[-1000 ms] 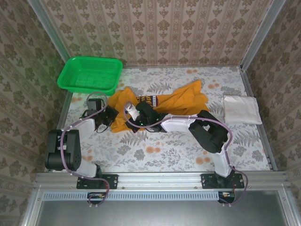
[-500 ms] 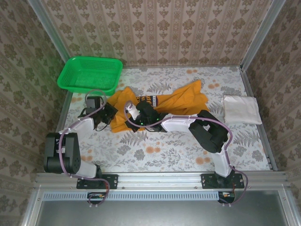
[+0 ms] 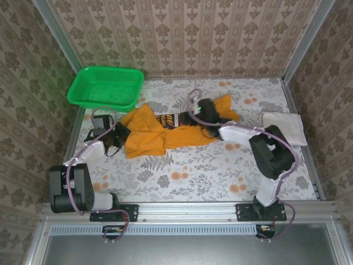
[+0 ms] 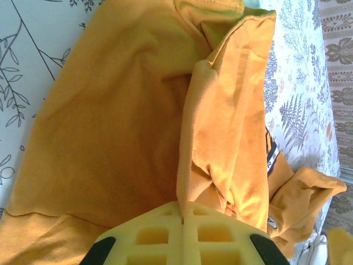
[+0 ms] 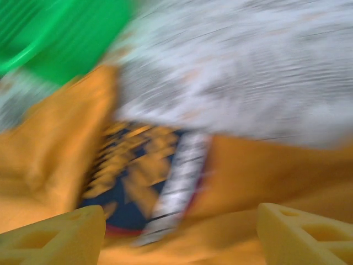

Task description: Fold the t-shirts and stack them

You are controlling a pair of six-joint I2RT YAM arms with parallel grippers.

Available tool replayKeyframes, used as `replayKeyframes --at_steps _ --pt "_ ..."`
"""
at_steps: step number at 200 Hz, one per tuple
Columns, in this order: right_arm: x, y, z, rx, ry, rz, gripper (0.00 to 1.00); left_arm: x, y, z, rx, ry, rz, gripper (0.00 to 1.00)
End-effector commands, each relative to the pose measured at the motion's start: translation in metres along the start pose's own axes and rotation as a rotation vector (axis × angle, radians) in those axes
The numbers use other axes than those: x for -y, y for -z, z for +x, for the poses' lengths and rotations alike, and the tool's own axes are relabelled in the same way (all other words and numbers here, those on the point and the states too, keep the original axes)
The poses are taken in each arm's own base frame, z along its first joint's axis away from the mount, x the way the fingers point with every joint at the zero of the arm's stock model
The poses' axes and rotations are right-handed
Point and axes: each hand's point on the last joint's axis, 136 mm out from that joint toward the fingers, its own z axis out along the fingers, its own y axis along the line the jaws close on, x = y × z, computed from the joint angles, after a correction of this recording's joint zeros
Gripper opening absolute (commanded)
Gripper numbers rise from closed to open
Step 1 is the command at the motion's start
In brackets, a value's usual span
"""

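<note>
Clamped tight, my left gripper (image 4: 182,237) pinches a ridge of the mustard-orange t-shirt (image 3: 165,130), which lies crumpled across the middle of the floral table (image 3: 220,171), with the folded white t-shirt (image 3: 284,128) well apart at the right edge. To fold cleanly, I judge the cloth needs pulling flat first, both hands tensioning opposite edges. My right gripper (image 5: 176,237) hovers over the dark blue chest print (image 5: 138,187), jaws spread wide with nothing between them, that arm reaching forward and inward, the left arm low at the shirt's left side.
</note>
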Motion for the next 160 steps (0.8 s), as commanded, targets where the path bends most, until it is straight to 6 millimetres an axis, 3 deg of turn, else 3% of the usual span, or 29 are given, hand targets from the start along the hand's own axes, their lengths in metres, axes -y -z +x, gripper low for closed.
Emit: replayKeyframes --at_steps 1,20,44,76,111,131,150,160 --pt "0.106 0.021 0.012 -0.058 -0.283 0.267 0.68 -0.001 0.004 -0.003 0.004 -0.012 -0.013 0.00" --pt "0.153 0.024 0.014 -0.078 -0.432 0.277 0.63 0.001 0.003 -0.006 0.008 -0.013 -0.013 0.00" --pt "0.187 0.023 0.019 -0.076 -0.536 0.296 0.56 0.001 0.002 -0.008 0.007 -0.012 -0.017 0.00" --pt "0.217 0.025 0.037 -0.103 -0.610 0.389 0.54 0.002 0.004 -0.009 0.011 -0.004 -0.016 0.00" --pt "0.223 0.019 0.048 -0.125 -0.684 0.372 0.50 0.005 0.006 -0.011 0.018 -0.013 -0.020 0.00" --pt "0.224 0.019 0.046 -0.118 -0.679 0.368 0.26 0.007 0.007 -0.013 0.020 -0.012 -0.016 0.00" --pt "0.221 0.028 0.032 -0.076 -0.652 0.362 0.00 0.012 0.009 -0.014 0.024 -0.015 -0.005 0.00" --pt "0.218 0.036 0.021 -0.047 -0.624 0.359 0.00 0.015 0.012 -0.015 0.029 -0.018 0.001 0.00"
